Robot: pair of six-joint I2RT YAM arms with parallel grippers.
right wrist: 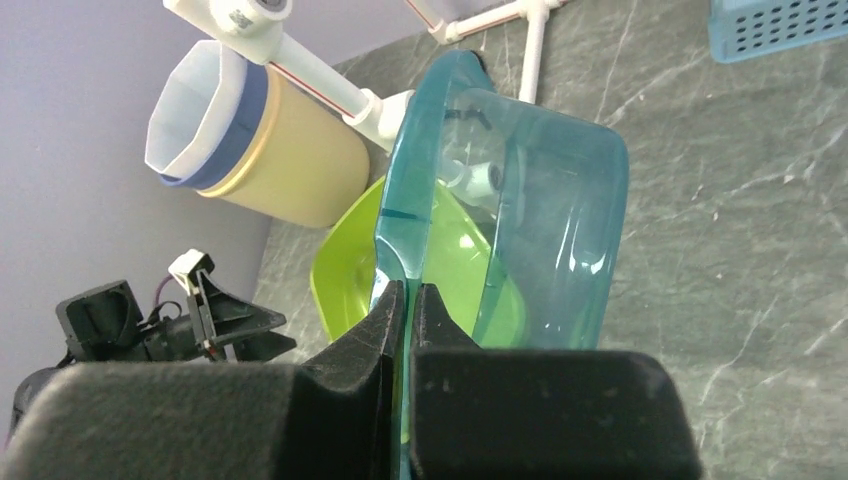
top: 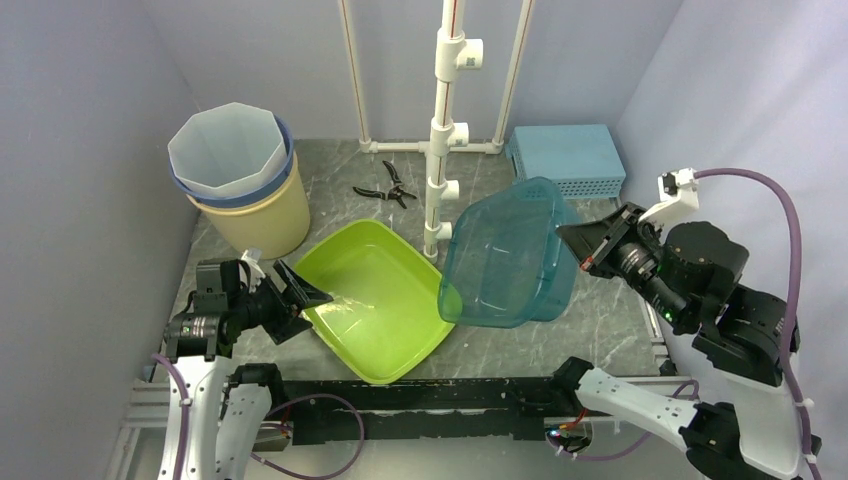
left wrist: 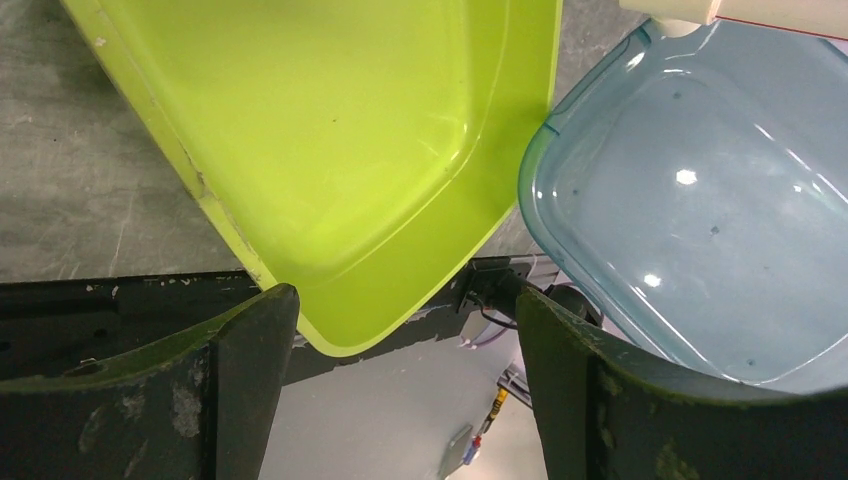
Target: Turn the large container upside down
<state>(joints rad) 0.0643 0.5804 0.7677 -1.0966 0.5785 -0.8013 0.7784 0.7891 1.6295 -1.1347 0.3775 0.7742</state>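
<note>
Teal container is tipped up on its side, mouth facing left twd green tub, low edge in the air over that tub's right rim. R gripper clenched on its rim, prob to lever it over; looks abt halfway to upside down. L gripper spread wide at green tub's near-left corner, grasping nothing, maybe standing by to steady it.

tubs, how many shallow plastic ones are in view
2. The green tub sits open side up mid-table; the teal tub is tipped up in the air just right of it, its rim pinched by the right gripper. None appears hidden.
</note>
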